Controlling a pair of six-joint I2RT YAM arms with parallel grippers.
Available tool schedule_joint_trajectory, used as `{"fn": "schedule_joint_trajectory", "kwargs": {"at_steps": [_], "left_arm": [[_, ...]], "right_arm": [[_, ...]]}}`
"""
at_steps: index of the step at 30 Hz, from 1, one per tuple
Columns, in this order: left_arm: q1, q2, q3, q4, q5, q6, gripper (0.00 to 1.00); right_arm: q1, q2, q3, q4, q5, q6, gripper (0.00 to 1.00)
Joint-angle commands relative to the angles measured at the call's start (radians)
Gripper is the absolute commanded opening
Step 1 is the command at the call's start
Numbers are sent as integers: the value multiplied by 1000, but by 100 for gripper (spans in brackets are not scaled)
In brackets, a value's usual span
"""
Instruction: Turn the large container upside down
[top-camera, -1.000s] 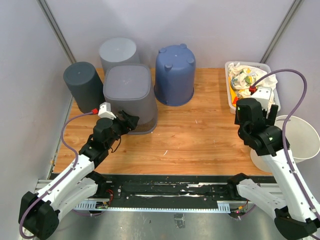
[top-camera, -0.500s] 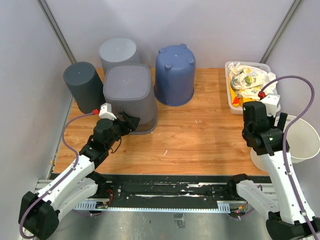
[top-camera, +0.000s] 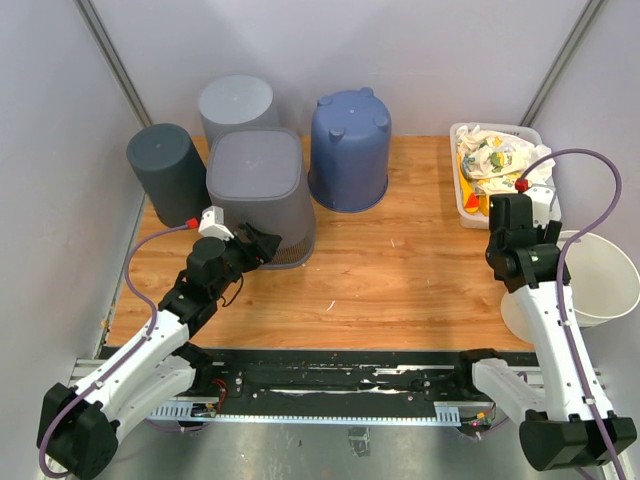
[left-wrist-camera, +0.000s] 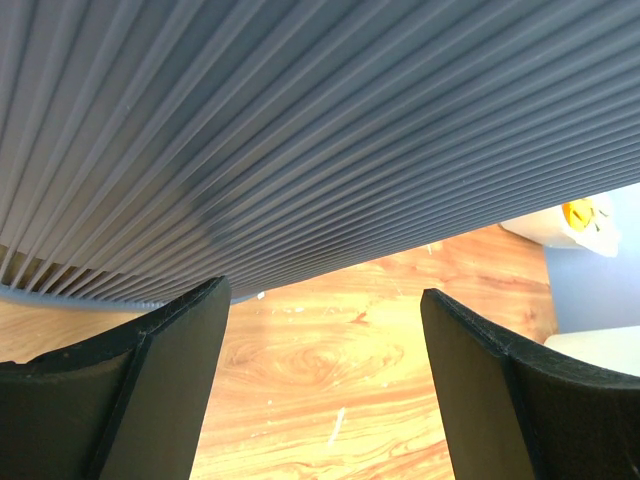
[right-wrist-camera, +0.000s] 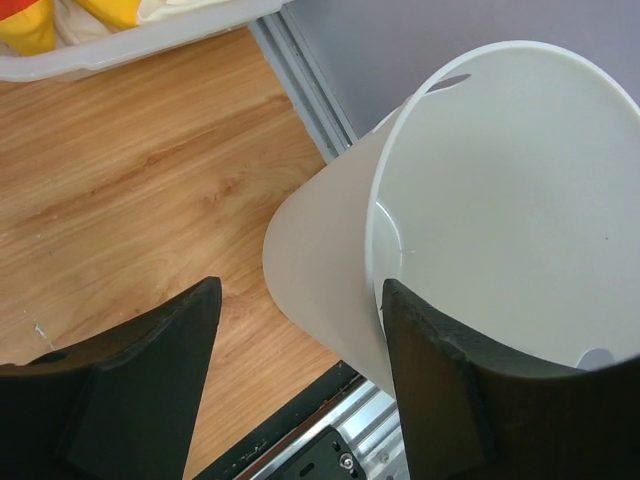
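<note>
A wooden table (top-camera: 400, 270) is seen from above, with two robot arms bolted at its near edge. The large white container (top-camera: 600, 275) sits at the table's right near corner with its open mouth facing up. It is somewhat tilted, and much of it reaches past the table's right edge; what it rests on cannot be told. The right gripper (right-wrist-camera: 300, 290) hangs over it with its two black fingers spread apart and holding nothing. In the wrist view the container's near wall and rim lie between and just beyond those fingers, though it is unclear whether they touch. On the left, the left gripper (left-wrist-camera: 322, 290) is also spread wide and empty, pointing at the lower wall of a ribbed grey bin (top-camera: 262, 190) and very close to it. That bin stands bottom-up on the left half of the table. Just beside it, also bottom-up, are a dark grey bin (top-camera: 165, 170) to its left and a light grey bin (top-camera: 237, 105) behind it. A blue bucket (top-camera: 350, 150) stands bottom-up to its right. At the back right lies a white tray (top-camera: 466, 205) heaped with crumpled cloth and yellow-printed items.
</note>
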Motion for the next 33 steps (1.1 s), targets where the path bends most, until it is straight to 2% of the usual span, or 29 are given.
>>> {"fn": "schedule_joint_trajectory", "kwargs": {"at_steps": [1,4,9,11,16,20,26,33], "left_arm": [[-1,-13,-7,31,15,-7,82],[-1,-13,-6,31,17,-6,82],[-1,-18,-6,27,15,-6,82],[-1,-18,-6,28,15,-6,82],[-1,-20,-5,28,15,-7,82],[-1,-21,-5,27,11,-7,82],[-1,-28,-1,20,5,-4,82],[-1,-35,-2,18,-4,-3,82]], "right_arm": [[-33,6,-14,25,-38,10,65],[-38,8,-12,29,-39,6,58],[-38,4,-5,32,-48,5,39],[-39,-5,-4,33,-48,6,35],[-38,-32,3,33,-58,-6,11],[-39,-64,16,28,-69,-16,1],[-38,-99,109,-16,-180,-20,1],[-37,-127,191,-22,-488,60,1]]}}
